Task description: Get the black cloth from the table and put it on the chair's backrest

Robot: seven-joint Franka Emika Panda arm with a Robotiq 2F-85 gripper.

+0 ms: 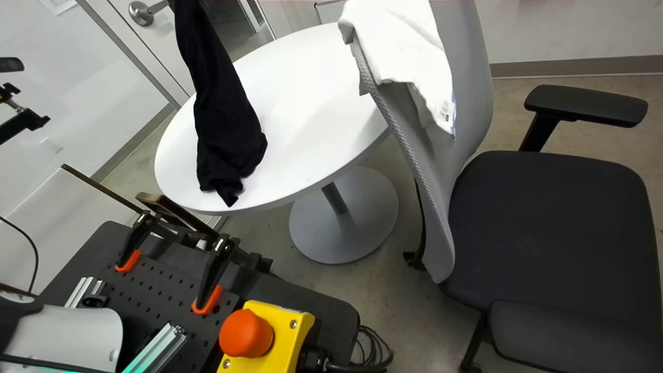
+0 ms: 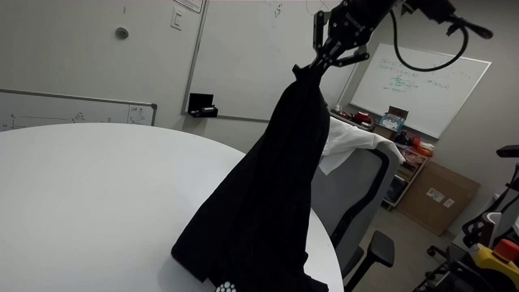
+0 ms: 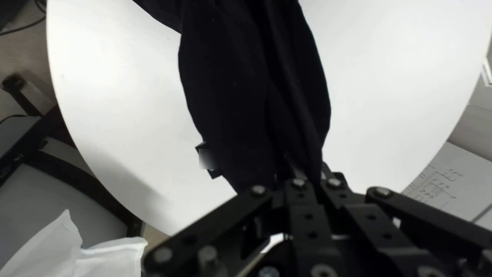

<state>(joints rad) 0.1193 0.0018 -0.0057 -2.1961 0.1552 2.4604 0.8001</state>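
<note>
Cloth point(image 2: 279, 174), plain black, hangs in long folds from the tool point(image 2: 323, 60), whose two fingers are pressed together on its bunched upper end — clamped fast, with a small tuft poking out beside the tips. The tool points downward at a slant, above the level of the surface point(image 2: 101, 194), which is round and white with one curved edge. In both exterior views the cloth's lowest part is near that edge, on the side facing a black stand point(image 1: 290, 288). A faint shadow point(image 2: 164, 265) falls on the surface beside one lower corner of the cloth; whether the bottom folds touch down, I cannot tell.

The chair point(image 1: 549, 223) stands just beside another stretch of the edge, the rear of its grey backrest point(image 1: 469, 98) turned toward the surface. Over the top of the backrest lies a white cloth point(image 1: 409, 49), a printed label point(image 1: 446, 110) showing near one of its lower corners. The hanging cloth is apart from chair and white cloth alike — the wrist view shows bare surface between them.

On the stand are a perforated plate point(image 1: 155, 290), two black clamps point(image 1: 213, 269) with orange ends, and a yellow box point(image 1: 286, 331) bearing a round orange button point(image 1: 246, 333). Farther back, in an exterior view, are a mounted whiteboard point(image 2: 251, 52) and a large upright cardboard box point(image 2: 434, 211).
</note>
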